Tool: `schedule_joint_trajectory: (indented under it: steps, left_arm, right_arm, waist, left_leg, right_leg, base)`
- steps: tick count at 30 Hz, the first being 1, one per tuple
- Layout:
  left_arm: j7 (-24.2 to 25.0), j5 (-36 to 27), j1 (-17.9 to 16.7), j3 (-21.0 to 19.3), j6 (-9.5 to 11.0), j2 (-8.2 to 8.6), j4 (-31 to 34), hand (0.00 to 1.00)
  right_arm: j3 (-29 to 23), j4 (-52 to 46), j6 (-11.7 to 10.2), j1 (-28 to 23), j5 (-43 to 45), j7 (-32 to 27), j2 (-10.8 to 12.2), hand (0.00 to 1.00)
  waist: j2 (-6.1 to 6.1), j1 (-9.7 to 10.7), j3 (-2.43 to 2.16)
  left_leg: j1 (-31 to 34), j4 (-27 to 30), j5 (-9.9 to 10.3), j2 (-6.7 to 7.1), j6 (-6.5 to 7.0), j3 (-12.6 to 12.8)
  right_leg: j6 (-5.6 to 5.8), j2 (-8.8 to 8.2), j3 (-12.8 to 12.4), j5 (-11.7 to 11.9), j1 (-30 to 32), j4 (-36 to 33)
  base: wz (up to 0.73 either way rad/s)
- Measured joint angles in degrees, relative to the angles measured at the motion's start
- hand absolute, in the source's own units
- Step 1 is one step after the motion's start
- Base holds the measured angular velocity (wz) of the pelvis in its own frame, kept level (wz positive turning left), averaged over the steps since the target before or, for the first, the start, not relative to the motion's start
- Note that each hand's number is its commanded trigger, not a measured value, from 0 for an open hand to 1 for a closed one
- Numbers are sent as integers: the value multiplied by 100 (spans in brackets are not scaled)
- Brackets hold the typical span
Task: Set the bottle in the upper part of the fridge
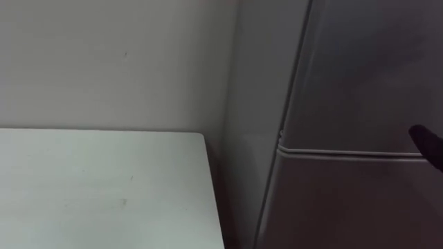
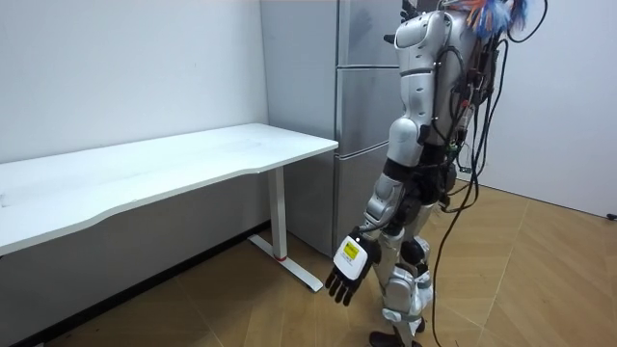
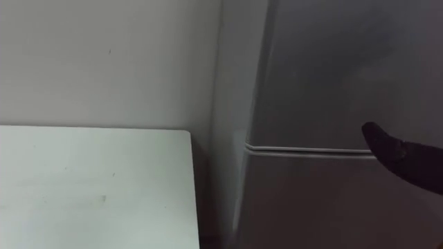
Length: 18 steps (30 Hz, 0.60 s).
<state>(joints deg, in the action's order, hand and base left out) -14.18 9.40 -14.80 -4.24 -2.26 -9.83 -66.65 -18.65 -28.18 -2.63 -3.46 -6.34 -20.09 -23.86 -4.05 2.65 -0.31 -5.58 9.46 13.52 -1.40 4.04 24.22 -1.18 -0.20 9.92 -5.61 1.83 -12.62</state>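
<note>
- The right hand [image 3: 405, 160] is nearest: a dark tip coming in from the right, against the fridge [image 3: 325, 207] front, right at the seam [image 3: 304, 149] between two of its three doors. Whether it is spread, closed or holding anything, I cannot tell.
- The left hand [image 2: 345, 275] hangs at the robot's side, low and away from the fridge. Its fingers are loose and straight, holding nothing.
- Where the bottle is, I cannot tell. It is not in the left hand, and none stands on the part of the worktop [image 1: 104, 187] beside the fridge.
- All three fridge doors are shut, so as I judge it the task has hardly begun.
- What could go wrong, to my eye:
  - The hand sits so close to the seam that it may catch the lower door [image 3: 332, 221] instead of the upper door [image 3: 346, 62], and the wrong compartment opens.
  - If the right hand is carrying the bottle, pawing at the door could knock it loose or bang it against the fridge.
  - The robot stands right up against the fridge, so a swinging door may hit its arm or chest unless it steps back.
  - The worktop ends just beside the fridge, leaving little room on that side.
</note>
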Motion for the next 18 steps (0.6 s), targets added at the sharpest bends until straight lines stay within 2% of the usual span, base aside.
schedule_joint_trajectory:
  steps: [3, 9, 15, 17, 18]
  left_arm:
    - [31, 41, -6, 2, 0, -1, 10, 0]
    - [30, 48, 9, 92, -24, -5, 26, 0]
    - [29, 169, 79, 257, -49, -39, 85, 0]
    - [34, 328, 111, 256, -124, -30, 152, 0]
    - [50, 394, 111, 256, -153, -30, 219, 0]
  right_arm:
    - [98, 8, -13, 25, 29, 16, 126, 0]
    - [459, 100, -26, 150, 55, 139, 161, 0]
    - [861, 543, -37, 371, 756, 129, 165, 0]
    - [867, 675, -101, 372, 1058, 69, 236, 0]
    - [865, 865, -203, 372, 1280, 70, 261, 0]
  waist:
    - [-11, -24, 4]
    - [-43, -117, 22]
    - [-70, -163, 35]
    - [-60, -142, 35]
    - [-62, -138, 34]
  left_leg:
    - [-1, 4, -1, 1, -1, -70]
    - [15, 5, -1, 9, 1, -108]
    - [-5, 7, -1, 13, 5, -181]
    - [-13, 11, -1, 15, 5, -241]
    - [-18, 13, -1, 15, 5, -253]
  right_leg:
    - [1, -12, 91, -1, -30, 7]
    - [0, -31, 142, -2, -59, 5]
    - [2, -34, 189, -1, -166, 112]
    - [2, -34, 185, -1, -198, 114]
    - [3, -32, 155, -1, -210, 116]
  base:
    - [10]
    - [4]
    - [8]
    - [12]
    - [7]
